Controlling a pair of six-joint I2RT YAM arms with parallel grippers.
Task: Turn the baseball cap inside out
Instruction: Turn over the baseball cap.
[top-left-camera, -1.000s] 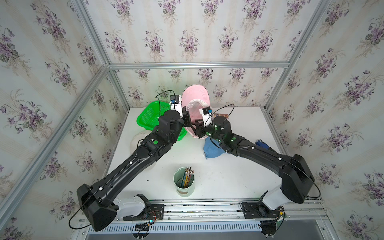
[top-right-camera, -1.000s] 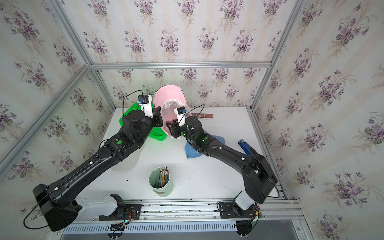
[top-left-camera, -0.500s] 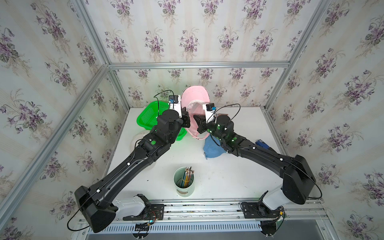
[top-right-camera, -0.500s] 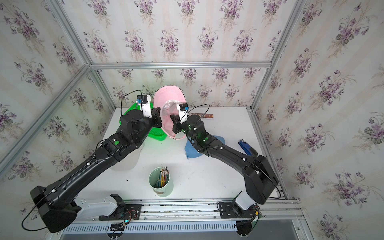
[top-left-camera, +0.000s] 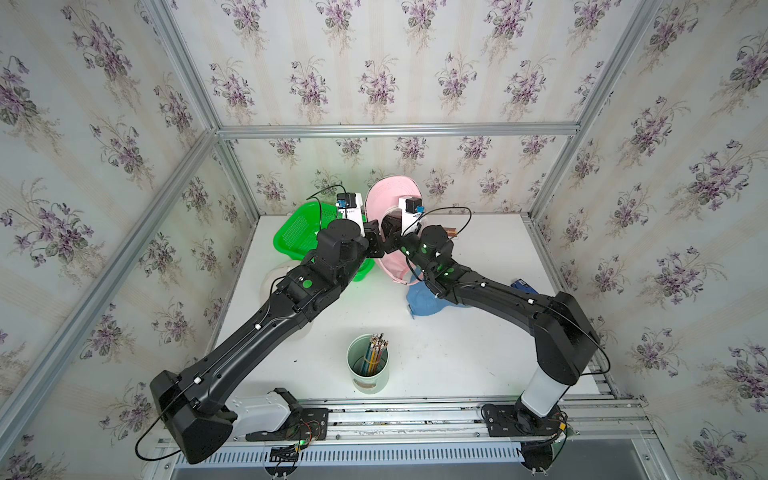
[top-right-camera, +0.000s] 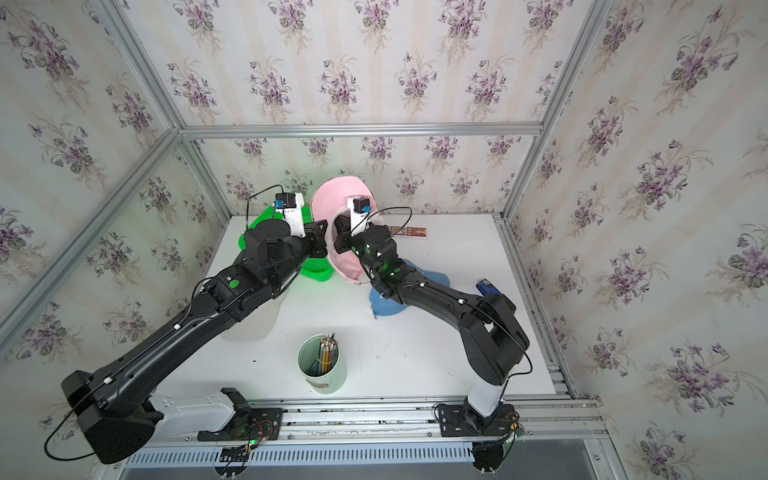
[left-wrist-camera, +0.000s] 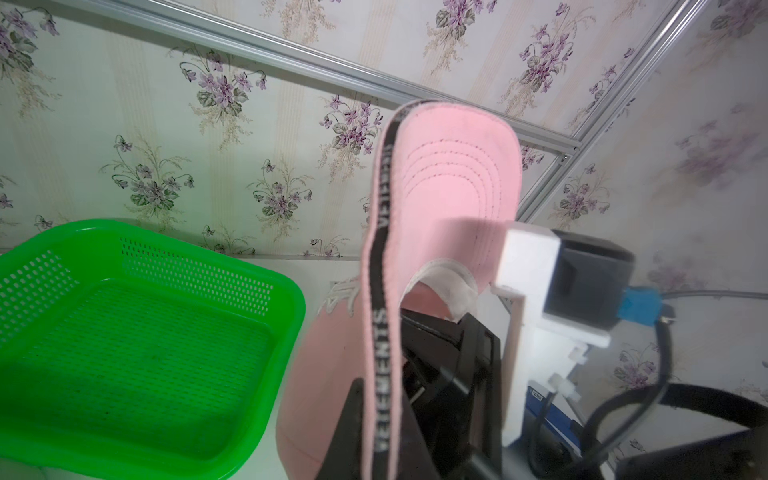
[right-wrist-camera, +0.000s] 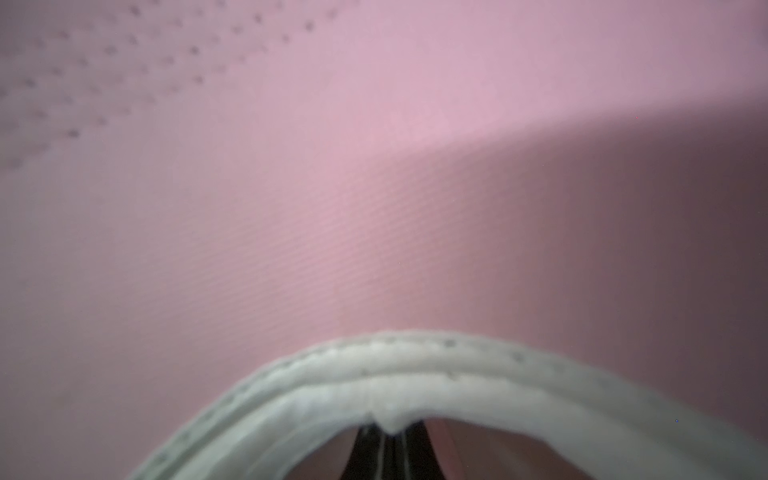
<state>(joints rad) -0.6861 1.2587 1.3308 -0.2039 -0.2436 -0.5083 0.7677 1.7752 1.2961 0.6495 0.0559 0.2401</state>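
Right gripper (right-wrist-camera: 390, 444) has just clamped the baseball cap's (top-left-camera: 390, 195) white sweatband (right-wrist-camera: 415, 374), while left gripper (left-wrist-camera: 386, 415) clenches its lettered edge, holding it aloft to invert the crown.

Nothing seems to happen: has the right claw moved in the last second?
Yes. The right gripper has moved away from the blue cap, toward the back wall, and now pinches the pink baseball cap.

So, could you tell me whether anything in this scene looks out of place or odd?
Nothing is spilled or broken. The pink cap is held up on end, brim pointing up, pinched by the left gripper and the right gripper. A blue cap lies rumpled, partly under the right arm. The pencil cup stands upright.
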